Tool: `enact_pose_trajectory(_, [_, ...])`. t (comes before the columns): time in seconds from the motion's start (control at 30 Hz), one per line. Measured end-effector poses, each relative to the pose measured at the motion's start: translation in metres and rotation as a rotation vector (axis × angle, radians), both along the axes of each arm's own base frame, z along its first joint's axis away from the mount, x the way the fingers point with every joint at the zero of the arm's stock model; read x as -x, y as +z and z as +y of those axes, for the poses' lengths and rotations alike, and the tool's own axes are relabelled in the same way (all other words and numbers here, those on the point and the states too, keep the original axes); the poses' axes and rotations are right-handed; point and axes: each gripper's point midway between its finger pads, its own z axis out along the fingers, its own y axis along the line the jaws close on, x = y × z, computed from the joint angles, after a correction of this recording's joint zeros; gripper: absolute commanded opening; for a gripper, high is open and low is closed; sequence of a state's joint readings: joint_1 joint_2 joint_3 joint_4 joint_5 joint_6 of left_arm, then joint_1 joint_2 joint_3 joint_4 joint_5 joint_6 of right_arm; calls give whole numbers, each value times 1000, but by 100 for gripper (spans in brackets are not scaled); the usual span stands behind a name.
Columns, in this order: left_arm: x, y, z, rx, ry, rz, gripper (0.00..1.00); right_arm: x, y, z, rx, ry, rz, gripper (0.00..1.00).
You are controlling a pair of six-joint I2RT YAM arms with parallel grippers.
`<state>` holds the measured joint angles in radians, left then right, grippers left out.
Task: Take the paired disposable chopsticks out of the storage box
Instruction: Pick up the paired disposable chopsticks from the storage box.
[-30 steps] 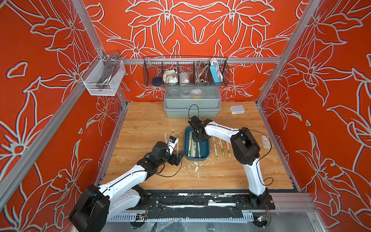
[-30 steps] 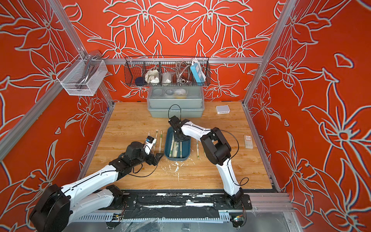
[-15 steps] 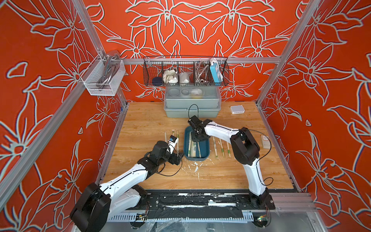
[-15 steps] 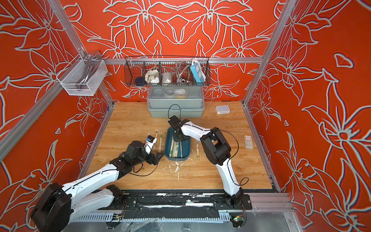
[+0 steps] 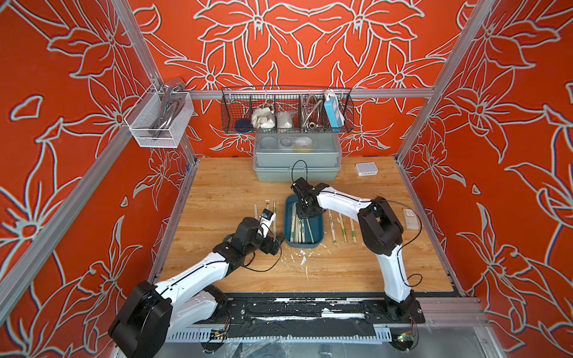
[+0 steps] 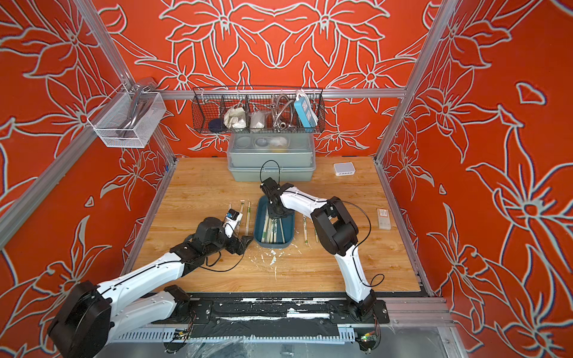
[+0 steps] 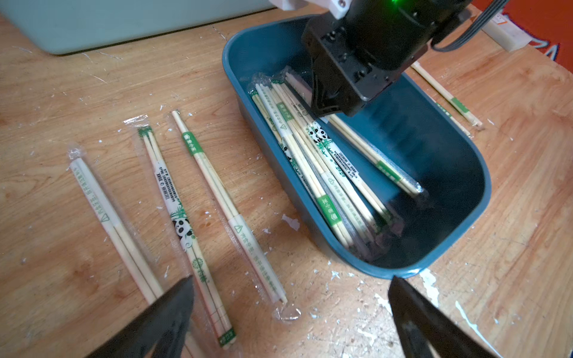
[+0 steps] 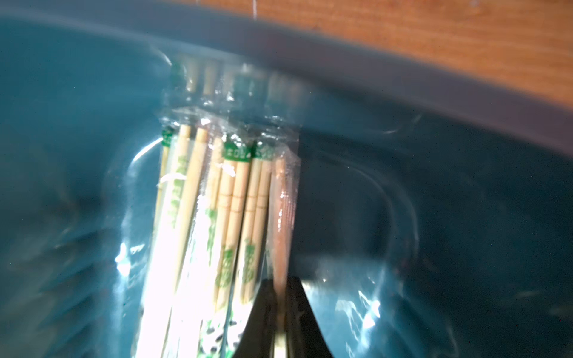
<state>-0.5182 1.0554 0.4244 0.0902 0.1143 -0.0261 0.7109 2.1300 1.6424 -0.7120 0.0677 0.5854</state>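
Observation:
The storage box (image 5: 304, 246) (image 6: 273, 245) is a shallow dark blue tray in the middle of the wooden table. Several paired disposable chopsticks (image 7: 313, 155) in clear wrappers lie lengthwise inside it. My right gripper (image 8: 280, 288) (image 5: 302, 214) reaches down into the box's far end and is shut on one wrapped pair (image 8: 280, 217) at the edge of the bundle. My left gripper (image 7: 290, 297) (image 5: 277, 240) stands open and empty, low over the table at the box's near left corner. Three pairs (image 7: 186, 201) lie on the table left of the box, and three more (image 5: 341, 227) lie on its right.
A grey-green lidded box (image 5: 297, 161) stands behind the tray under a black wire basket (image 5: 286, 111) on the back wall. A small white box (image 5: 366, 169) sits back right, and a pale flat item (image 5: 410, 218) lies near the right edge. White flecks dot the wood.
My right gripper has closed on a wrapped pair inside the box. My left arm has barely moved and stays open.

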Motion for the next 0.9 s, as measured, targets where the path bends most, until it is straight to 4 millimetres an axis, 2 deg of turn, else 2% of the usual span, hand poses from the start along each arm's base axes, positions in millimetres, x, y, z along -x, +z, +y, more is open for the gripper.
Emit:
enact_pose_trajectory(0.37, [-1, 10, 1, 13, 7, -33, 100, -3, 42, 2, -56, -7, -66, 7])
enact_pose_trajectory(0.6, [-2, 10, 2, 10, 14, -35, 100, -8, 82, -6, -126, -21, -118, 7])
enact_pose_trajectory(0.73, [-2, 12, 4, 9, 21, -44, 100, -17, 107, -29, -153, -46, -158, 7])
enact_pose_trajectory(0.8, [-1, 15, 5, 14, 23, -54, 100, -19, 114, -48, -148, -61, -173, 7])
enact_pose_trajectory(0.9, [-1, 19, 5, 22, 23, -69, 100, -17, 116, -87, -123, -101, -179, 7])
